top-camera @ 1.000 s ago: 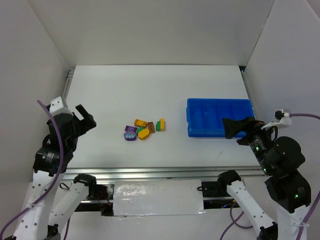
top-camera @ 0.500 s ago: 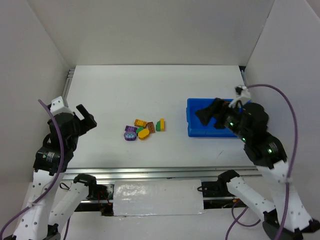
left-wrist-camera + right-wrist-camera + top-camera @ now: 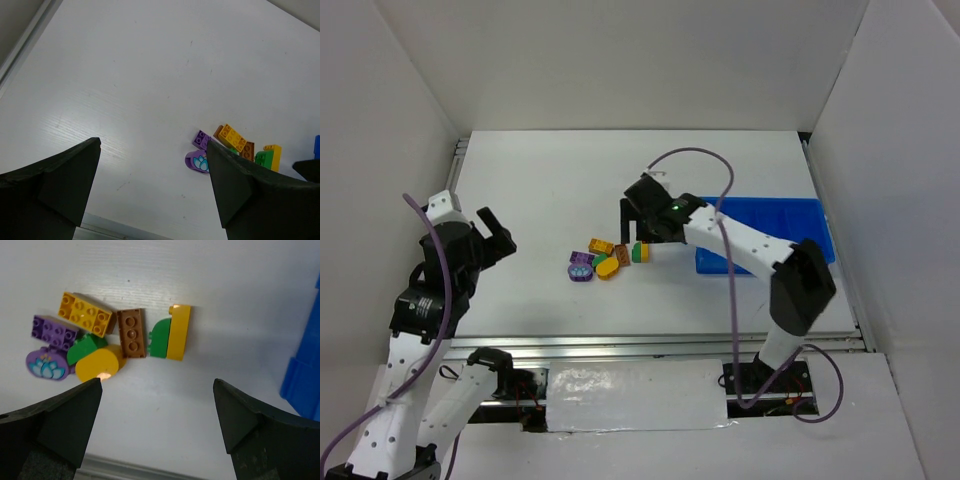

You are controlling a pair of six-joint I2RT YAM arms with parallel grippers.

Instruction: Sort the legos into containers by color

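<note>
legos: tight cluster mid-table, left of the blue tray; yellow, orange, brown, green and purple, mostly touching.
change: right gripper, a second ago by the tray's near edge, now above the cluster; cluster unmoved.
right gripper: spread wide, gripping nothing.
left gripper: spread wide, unladen, well left of the cluster.
edges: cluster well apart from every edge of the table.

Eight legos: three yellow or orange, two purple, two green, one brown; one tray.
</note>
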